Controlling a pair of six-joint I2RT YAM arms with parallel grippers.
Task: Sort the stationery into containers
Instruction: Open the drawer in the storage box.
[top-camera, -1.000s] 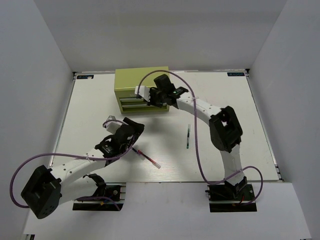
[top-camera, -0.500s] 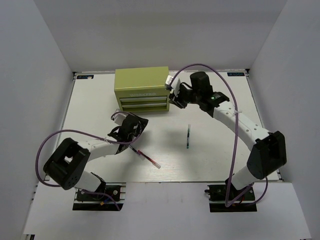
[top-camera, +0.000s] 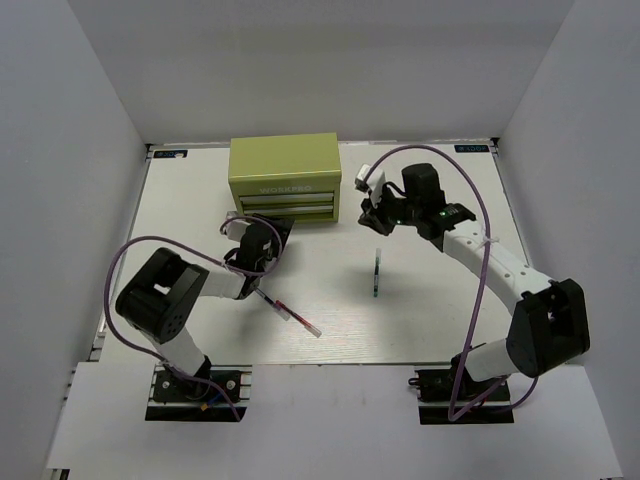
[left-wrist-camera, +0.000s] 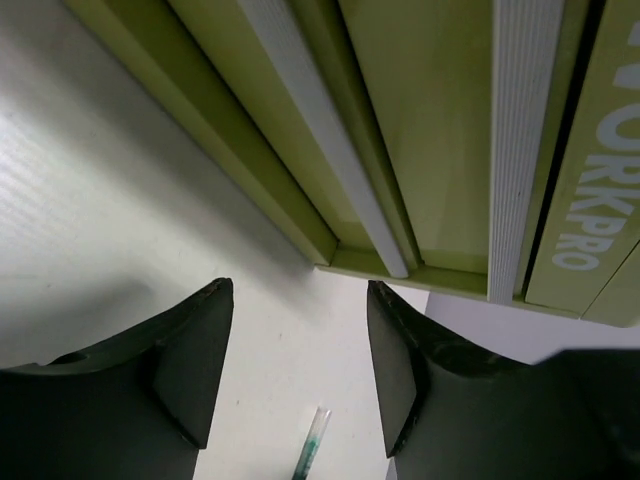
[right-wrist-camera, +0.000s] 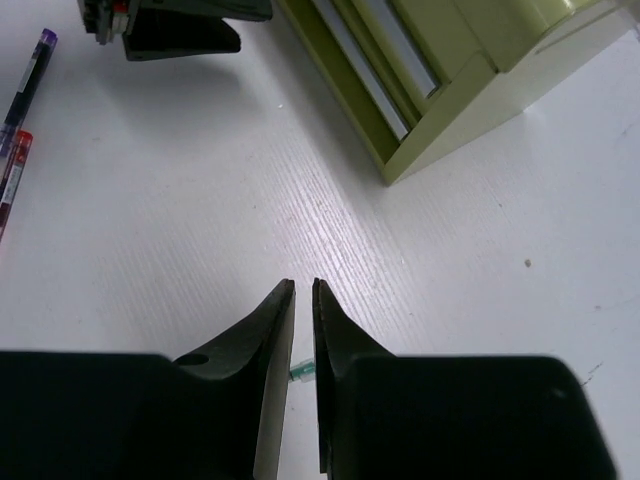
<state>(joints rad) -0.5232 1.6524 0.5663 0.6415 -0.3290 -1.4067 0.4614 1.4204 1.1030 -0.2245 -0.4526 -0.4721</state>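
Drawers are shut, so I'd hook the left fingers (partly open, empty) squarely under a handle rail first, since the green pen lies on the table by the nearly closed, empty right fingers.

You've three pens and one tool chest here.
Pens: green pen, red-white pen, dark pen.

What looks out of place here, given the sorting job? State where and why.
On the table, the green pen lies loose in the middle and the red-white pen nearer the front edge, both outside the tool chest, whose drawers are shut.
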